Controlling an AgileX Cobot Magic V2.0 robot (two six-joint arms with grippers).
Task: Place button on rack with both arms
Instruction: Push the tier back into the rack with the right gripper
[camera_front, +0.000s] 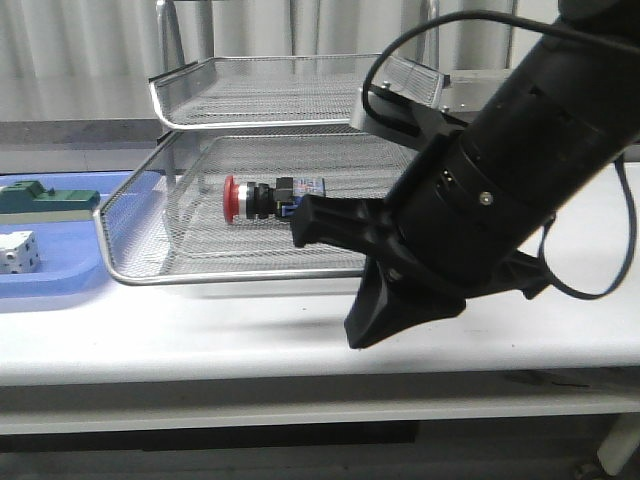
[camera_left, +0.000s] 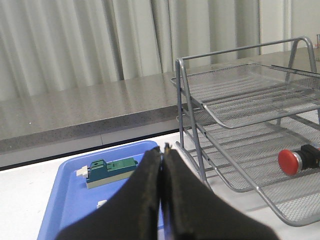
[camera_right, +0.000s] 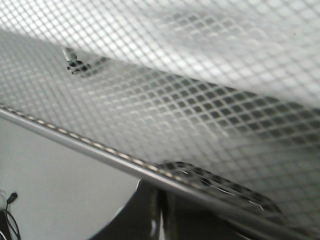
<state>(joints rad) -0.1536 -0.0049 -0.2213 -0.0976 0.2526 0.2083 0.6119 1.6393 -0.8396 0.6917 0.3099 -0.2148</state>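
The rack (camera_front: 300, 100) stood at the back of the white table (camera_front: 200, 340), its lower mesh tray (camera_front: 150, 240) pulled forward and its upper tray above and behind. To its left lay a flat blue tray (camera_front: 60, 280) holding a green block (camera_front: 45, 198) and a white cube (camera_front: 18, 252). The right arm (camera_front: 540, 150) filled the right of the front view, reaching down and left, its right gripper (camera_front: 335, 270) with its fingers hanging low, outside the tray's front rim; the fingers were shut, though whether the upper one touched the button could not be told. The left gripper (camera_left: 162, 165), seen only in its own wrist view, had its fingers pressed together on nothing, above the blue tray. The button (camera_front: 268, 197) lay on its side inside the lower tray, red head pointing left.

Judged from this, neither gripper held the button and the step in hand was reaching for it. The next move would call for opening the right gripper and grasping the button, without dragging the sliding tray
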